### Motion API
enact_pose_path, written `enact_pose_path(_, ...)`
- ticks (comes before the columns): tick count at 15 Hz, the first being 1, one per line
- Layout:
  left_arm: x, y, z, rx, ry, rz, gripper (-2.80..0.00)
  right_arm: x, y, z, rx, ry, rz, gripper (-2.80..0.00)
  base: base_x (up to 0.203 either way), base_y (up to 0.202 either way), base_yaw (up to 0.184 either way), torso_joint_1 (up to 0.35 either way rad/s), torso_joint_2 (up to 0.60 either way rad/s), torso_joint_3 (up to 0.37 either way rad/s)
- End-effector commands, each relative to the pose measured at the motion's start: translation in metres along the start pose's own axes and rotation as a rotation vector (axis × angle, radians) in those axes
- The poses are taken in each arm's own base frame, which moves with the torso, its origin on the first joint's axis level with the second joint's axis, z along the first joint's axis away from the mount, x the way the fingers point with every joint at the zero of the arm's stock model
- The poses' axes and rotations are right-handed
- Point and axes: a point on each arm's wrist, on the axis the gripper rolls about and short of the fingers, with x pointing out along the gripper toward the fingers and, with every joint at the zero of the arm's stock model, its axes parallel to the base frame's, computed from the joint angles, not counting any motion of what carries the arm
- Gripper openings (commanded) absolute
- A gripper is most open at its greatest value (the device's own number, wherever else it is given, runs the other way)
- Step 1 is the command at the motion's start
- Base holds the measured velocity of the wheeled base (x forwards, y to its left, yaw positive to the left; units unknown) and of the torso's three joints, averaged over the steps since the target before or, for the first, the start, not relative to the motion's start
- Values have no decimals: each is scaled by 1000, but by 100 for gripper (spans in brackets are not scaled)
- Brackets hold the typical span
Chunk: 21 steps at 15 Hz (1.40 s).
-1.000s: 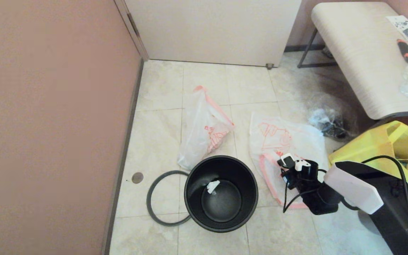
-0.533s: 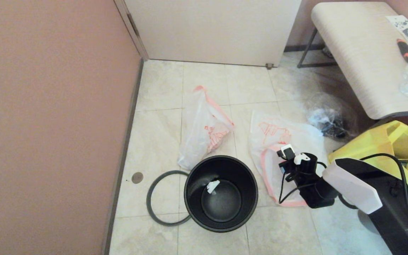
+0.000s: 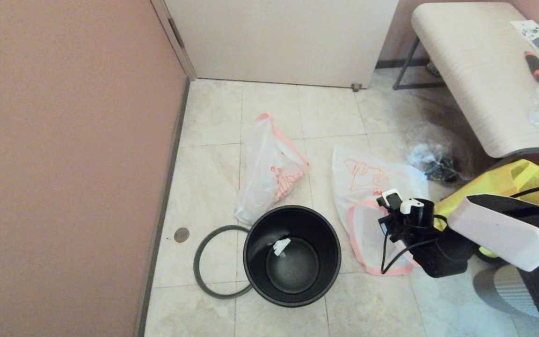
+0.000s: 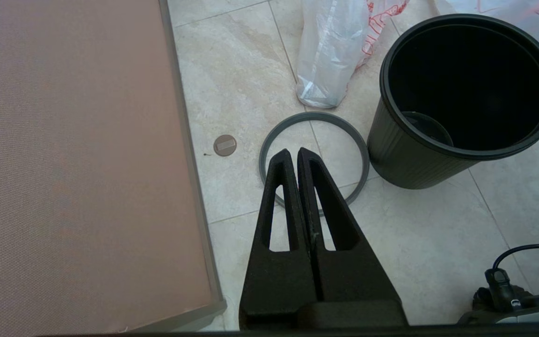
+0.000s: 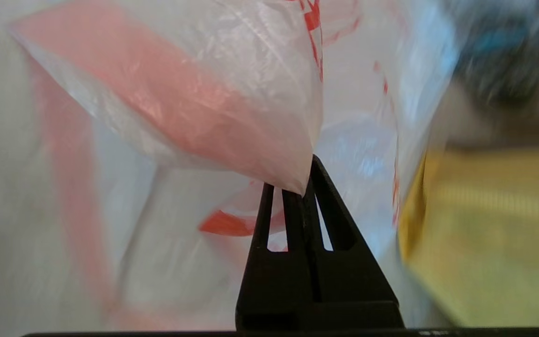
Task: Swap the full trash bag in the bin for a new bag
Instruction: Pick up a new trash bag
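Note:
The black bin (image 3: 292, 299) stands on the floor tiles, unlined, with one white scrap (image 3: 281, 245) inside. Its grey ring (image 3: 202, 281) lies flat on the floor at its left. Just behind the bin lies the full trash bag (image 3: 267, 175). The new bag (image 3: 367, 182) is spread on the floor to the bin's right. My right gripper (image 5: 304, 180) is shut on the new bag's (image 5: 232, 103) pink-orange edge, which rises off the floor. Out of the head view, my left gripper (image 4: 293, 152) is shut and empty above the grey ring (image 4: 314, 115), beside the bin (image 4: 466, 154).
A yellow tote (image 3: 508, 185) sits close to my right arm (image 3: 442, 257). A clear bag with dark lumps (image 3: 433, 164) lies under the pale bench (image 3: 466, 70). The brown wall (image 3: 63, 164) runs along the left. A round floor cap (image 3: 181, 234) sits near it.
My right gripper has shut on the new bag's pink edge. It then moved up, lifting that edge. The bin, ring and full bag have not moved.

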Motion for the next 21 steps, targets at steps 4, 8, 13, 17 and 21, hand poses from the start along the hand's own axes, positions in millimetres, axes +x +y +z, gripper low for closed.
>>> enact_pose_path(4,0,0,-1,1,3,-1,-280,-52,-26,26,100,156,76,-280,0,0,0,0,0,0)
enact_pose_path(8,0,0,0,1,2,-1,-280,-68,-33,41,250,300,251,-280,0,0,0,0,0,0)
enact_pose_path(13,0,0,-1,1,3,-1,-280,-69,-42,50,413,410,425,-280,0,0,0,0,0,0)
enact_pose_path(17,0,0,-1,1,3,-1,-280,-71,-64,59,565,466,575,-280,0,0,0,0,0,0)
enact_pose_path(21,0,0,-1,1,3,-1,-280,-89,-88,76,609,461,627,-280,0,0,0,0,0,0)
